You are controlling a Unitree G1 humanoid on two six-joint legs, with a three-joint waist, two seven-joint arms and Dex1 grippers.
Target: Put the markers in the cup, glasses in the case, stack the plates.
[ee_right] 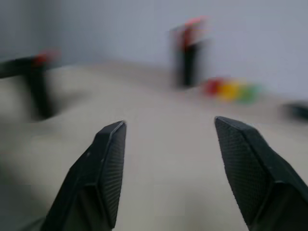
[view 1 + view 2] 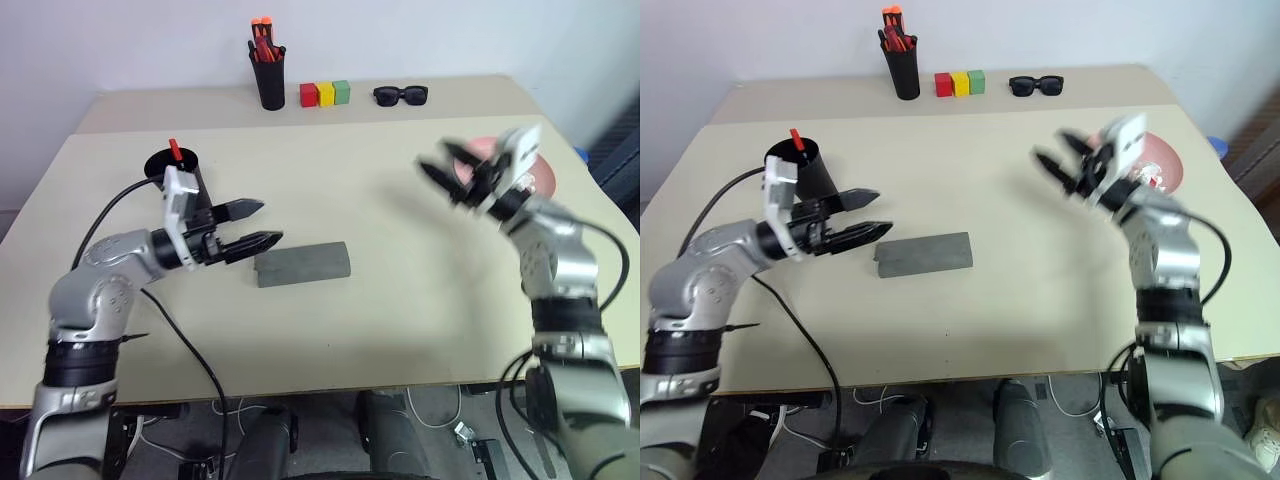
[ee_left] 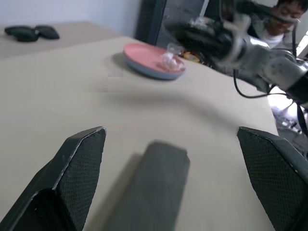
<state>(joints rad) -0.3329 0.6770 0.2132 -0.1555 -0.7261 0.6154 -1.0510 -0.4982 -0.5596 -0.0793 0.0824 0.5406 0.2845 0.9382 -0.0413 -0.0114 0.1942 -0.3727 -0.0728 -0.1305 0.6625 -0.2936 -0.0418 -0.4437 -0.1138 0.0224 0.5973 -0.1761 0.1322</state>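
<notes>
The grey case point(image 2: 302, 263) lies closed mid-table. My left gripper point(image 2: 255, 225) hovers just left of it, open and empty, pointing along the case point(image 3: 154, 187). Behind that hand stands the black cup point(image 2: 172, 172) with a red-capped marker point(image 2: 174, 150) sticking out. My right gripper point(image 2: 445, 175) is blurred above the table's right side, open with nothing between its fingers point(image 1: 110, 163). Behind it lies the pink plate point(image 2: 545, 178), which shows a light blue edge beneath it point(image 3: 144, 57). A small clear thing point(image 3: 171, 60) rests on the plate; I cannot tell what it is.
At the back of the table stand a black holder of orange-red pens point(image 2: 268, 72), three coloured blocks point(image 2: 325, 94) and black sunglasses point(image 2: 400, 95). A person point(image 3: 284, 14) sits beyond the table's right side. Open tabletop lies between the case and the plate.
</notes>
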